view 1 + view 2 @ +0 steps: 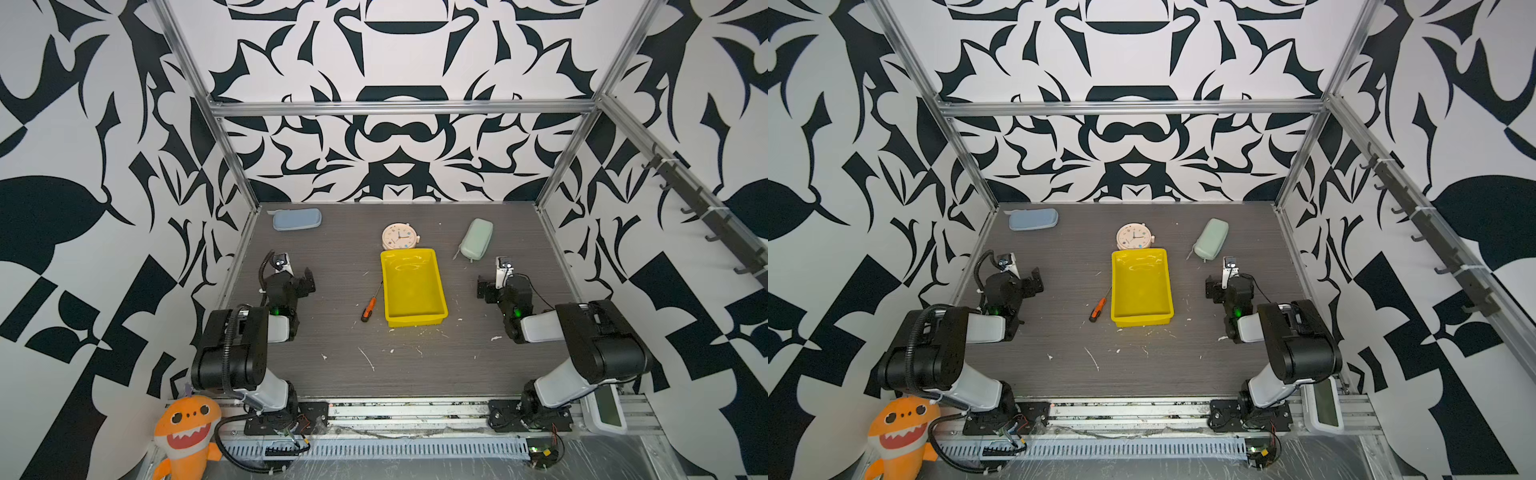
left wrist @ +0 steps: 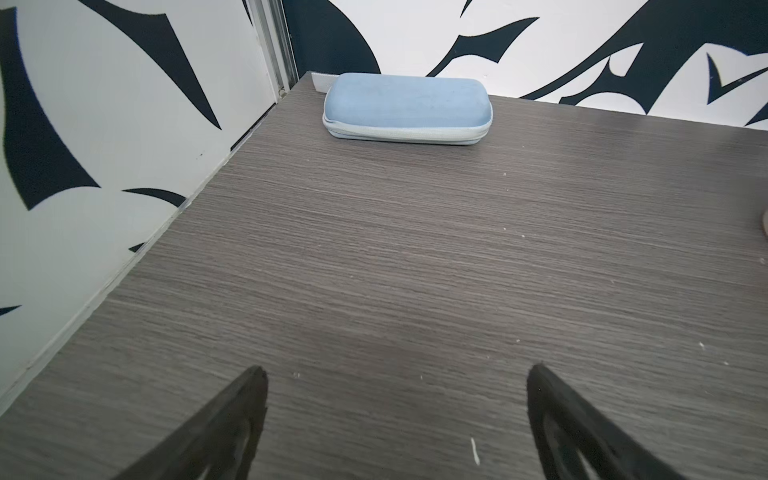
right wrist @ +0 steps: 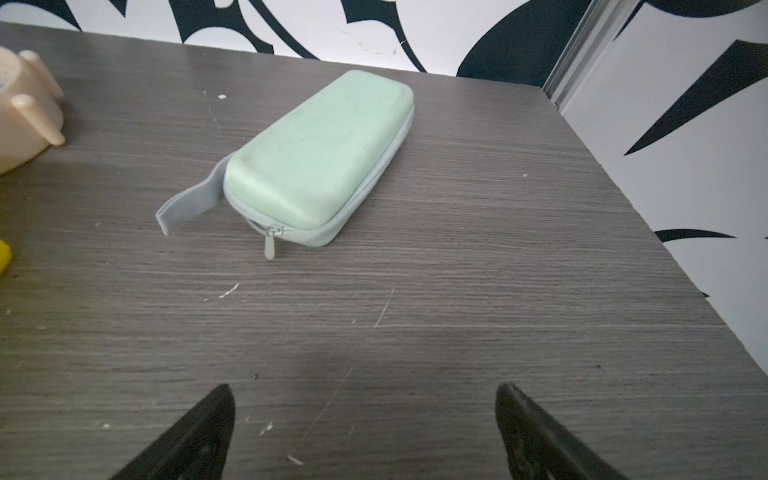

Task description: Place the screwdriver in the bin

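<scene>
Jaws on both arms are spread wide and grip nothing, with only bare tabletop [image 2: 395, 270] between them. Left arm [image 1: 286, 291] is folded low at the left side, jaws facing the blue case [image 2: 407, 108]. Right arm [image 1: 513, 297] is folded low at the right, facing the green case [image 3: 320, 153]. Screwdriver [image 1: 369, 308] lies flat on the tabletop just beside the bin [image 1: 415, 319], on its left, handle toward the near corner.

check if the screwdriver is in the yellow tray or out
Out. The screwdriver lies on the table just left of the tray in both top views; the tray looks empty.
</scene>
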Tool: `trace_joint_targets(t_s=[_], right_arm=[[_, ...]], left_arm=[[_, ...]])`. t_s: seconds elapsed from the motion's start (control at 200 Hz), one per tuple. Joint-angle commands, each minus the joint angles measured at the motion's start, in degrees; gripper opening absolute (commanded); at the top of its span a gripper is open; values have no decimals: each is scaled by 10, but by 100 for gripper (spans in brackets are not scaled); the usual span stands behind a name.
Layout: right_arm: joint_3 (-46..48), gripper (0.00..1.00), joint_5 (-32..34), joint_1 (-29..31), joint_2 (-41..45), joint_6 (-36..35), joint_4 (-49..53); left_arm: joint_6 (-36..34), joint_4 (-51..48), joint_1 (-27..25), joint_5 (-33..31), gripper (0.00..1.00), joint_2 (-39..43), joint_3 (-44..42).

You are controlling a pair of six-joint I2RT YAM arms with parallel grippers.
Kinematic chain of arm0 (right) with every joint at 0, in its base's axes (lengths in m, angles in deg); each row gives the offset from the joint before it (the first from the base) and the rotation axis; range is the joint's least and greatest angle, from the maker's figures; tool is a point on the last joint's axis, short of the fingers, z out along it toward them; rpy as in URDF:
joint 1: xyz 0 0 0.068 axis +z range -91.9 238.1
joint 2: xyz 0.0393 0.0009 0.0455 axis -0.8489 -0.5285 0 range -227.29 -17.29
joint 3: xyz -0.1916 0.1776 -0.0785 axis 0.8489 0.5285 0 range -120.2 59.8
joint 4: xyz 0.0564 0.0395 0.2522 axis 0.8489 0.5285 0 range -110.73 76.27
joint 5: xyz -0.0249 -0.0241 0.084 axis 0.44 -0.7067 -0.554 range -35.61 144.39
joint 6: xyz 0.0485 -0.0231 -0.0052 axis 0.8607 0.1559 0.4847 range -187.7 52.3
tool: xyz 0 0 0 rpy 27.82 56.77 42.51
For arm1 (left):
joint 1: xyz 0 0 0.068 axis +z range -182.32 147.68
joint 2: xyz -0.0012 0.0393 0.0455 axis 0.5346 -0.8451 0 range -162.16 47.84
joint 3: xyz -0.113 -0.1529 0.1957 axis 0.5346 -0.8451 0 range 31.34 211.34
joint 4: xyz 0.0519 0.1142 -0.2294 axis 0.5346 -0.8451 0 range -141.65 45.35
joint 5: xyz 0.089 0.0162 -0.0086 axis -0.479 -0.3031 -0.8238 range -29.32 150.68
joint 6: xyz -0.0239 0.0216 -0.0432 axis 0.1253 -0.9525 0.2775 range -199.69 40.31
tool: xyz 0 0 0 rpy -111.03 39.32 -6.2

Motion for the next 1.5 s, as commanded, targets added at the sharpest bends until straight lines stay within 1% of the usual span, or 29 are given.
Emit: trace_joint_targets(t_s=[0.0, 1.16, 1.395, 1.495], right_arm=[[-2, 100, -31, -2, 19, 6, -16], [-2, 100, -32, -2, 19, 7, -18], [-8, 100, -41, -2, 18, -2, -7], [-10, 100, -30, -2, 17, 2, -5]], left_arm=[[3, 10, 3, 2, 100, 1, 3], [3, 11, 3, 3, 100, 1, 3], [-2, 33, 1, 19, 100, 3, -8], [-9, 52, -1, 33, 100, 7, -22]])
